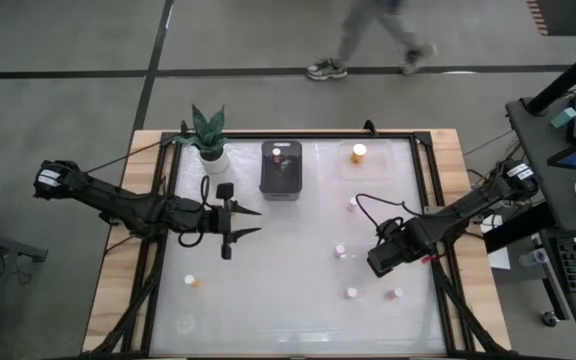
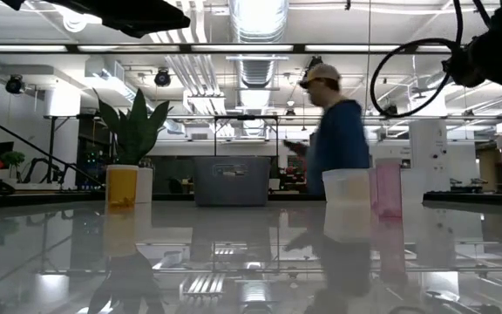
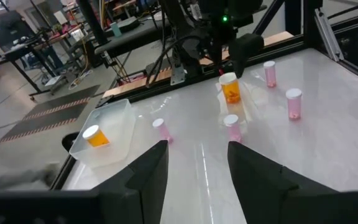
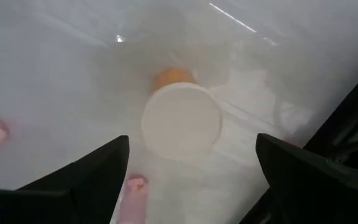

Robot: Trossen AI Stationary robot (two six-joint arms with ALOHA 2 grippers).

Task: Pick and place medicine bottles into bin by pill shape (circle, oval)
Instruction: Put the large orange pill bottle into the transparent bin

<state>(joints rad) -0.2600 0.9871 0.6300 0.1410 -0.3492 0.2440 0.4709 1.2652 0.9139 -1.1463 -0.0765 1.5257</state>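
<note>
The right gripper (image 4: 188,180), jaws open, is hovering over an orange bottle (image 4: 181,119) standing on the bench (image 1: 288,280) (light, rigid, slick plastic); gripping the body below the cap looks safest.

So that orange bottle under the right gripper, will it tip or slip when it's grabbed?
The orange bottle stands upright and looks taller than wide, so a nudge could tip it. Its round body would probably roll if it fell. The right gripper, open above the cap, may slip on smooth plastic.

Glossy white tabletop (image 1: 288,290) w/ bare wood edges, translucent orange plastic bottle (image 3: 231,88), clear plastic bin (image 3: 114,127).
</note>
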